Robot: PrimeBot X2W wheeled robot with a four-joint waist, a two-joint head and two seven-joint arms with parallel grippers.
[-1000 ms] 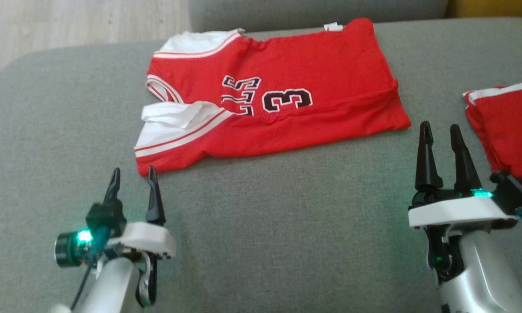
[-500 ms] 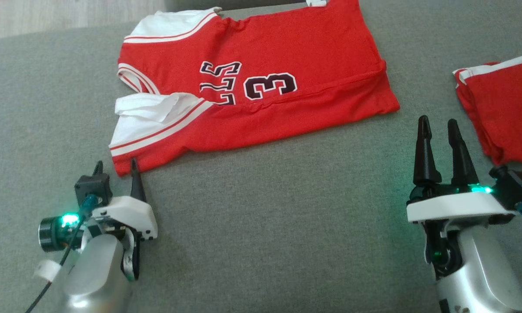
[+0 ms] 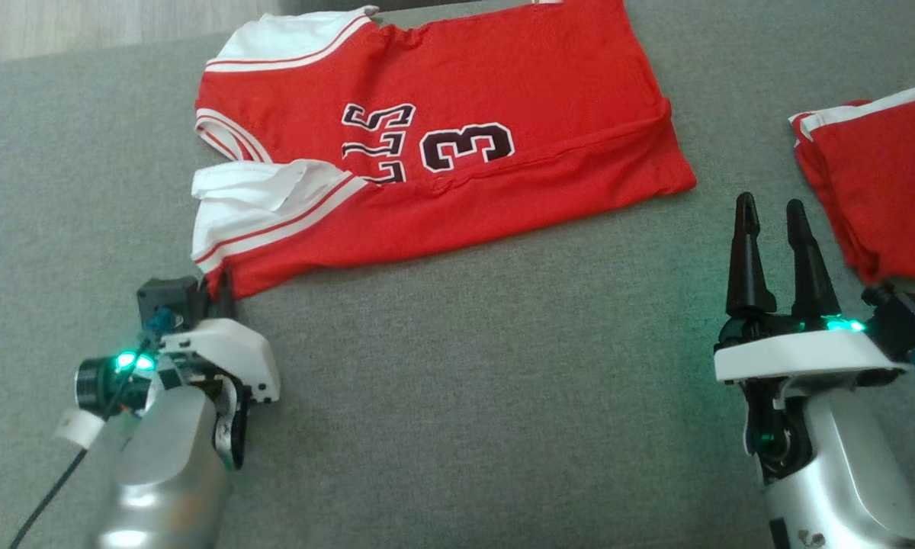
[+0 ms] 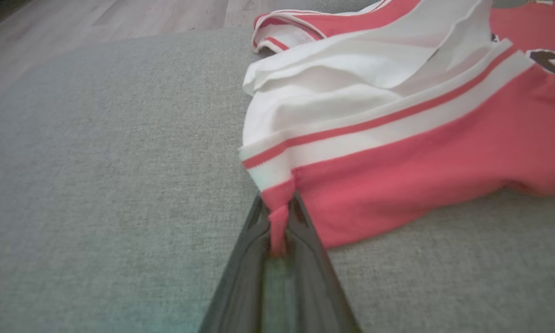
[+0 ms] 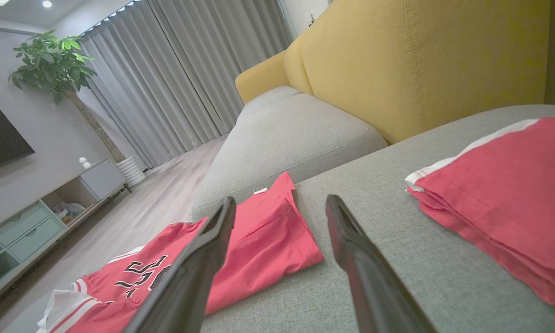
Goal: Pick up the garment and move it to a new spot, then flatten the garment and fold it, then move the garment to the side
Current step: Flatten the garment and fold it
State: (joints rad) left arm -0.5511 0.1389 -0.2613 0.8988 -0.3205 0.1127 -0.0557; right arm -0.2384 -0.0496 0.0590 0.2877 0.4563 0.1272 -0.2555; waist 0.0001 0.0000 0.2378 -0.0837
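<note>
Pinching the near left corner of the red jersey [image 3: 503, 91] [image 4: 421, 152], the left claw [image 3: 217, 288] [image 4: 277, 210] has its 2 dark fingers together on the cloth, low on the grey sofa cushion [image 3: 465, 381]. Over on the right, the right claw [image 3: 770, 213] [image 5: 280, 203] points forward with its fingers apart, holding nothing. Beyond them the jersey lies across the cushion with its near side folded over its front, its black 3 showing and its white striped sleeve rumpled. A folded red garment [image 3: 884, 175] [image 5: 504, 185] sits apart at the right edge, near a yellow backrest [image 5: 421, 60].
</note>
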